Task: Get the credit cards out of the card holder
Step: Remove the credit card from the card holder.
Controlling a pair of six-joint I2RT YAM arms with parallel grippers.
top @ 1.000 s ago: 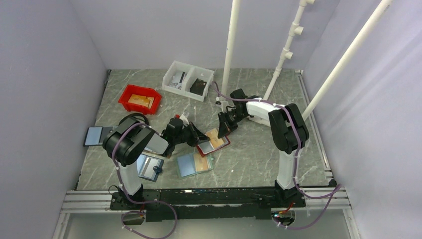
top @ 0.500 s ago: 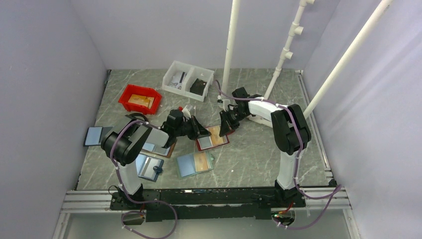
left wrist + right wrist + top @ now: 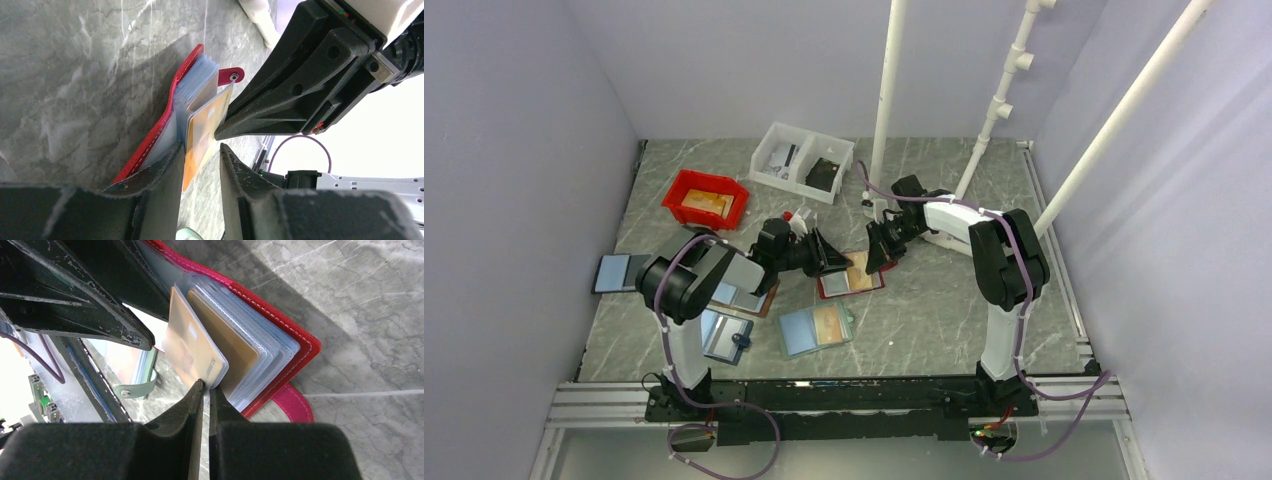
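The card holder (image 3: 856,284) lies open on the grey marbled worktop (image 3: 944,320), near its middle, between the two arms; from above, its long axis runs left to right, the right end a little farther from the arm bases; its red cover rests on the stone and its clear sleeves fan upward; the small pink-red tab (image 3: 231,76) sticks out at the end by the right gripper (image 3: 206,390). A tan-orange credit card (image 3: 202,132) stands partly out of a front sleeve, its long axis pointing toward the left gripper (image 3: 200,152); that gripper's jaws are apart, one on either side of the card's free end, with a gap showing beside it. The right gripper's jaws are almost together, pinching the corner of the card holder's front sleeve; a second tan card (image 3: 225,347) sits deeper behind. Pale lilac walls (image 3: 524,150) close the worktop in on three sides; white pipes (image 3: 887,90) rise at the back; a red bin (image 3: 706,198), a white divided tray (image 3: 802,160) and a teal holder (image 3: 816,328) lie round about.
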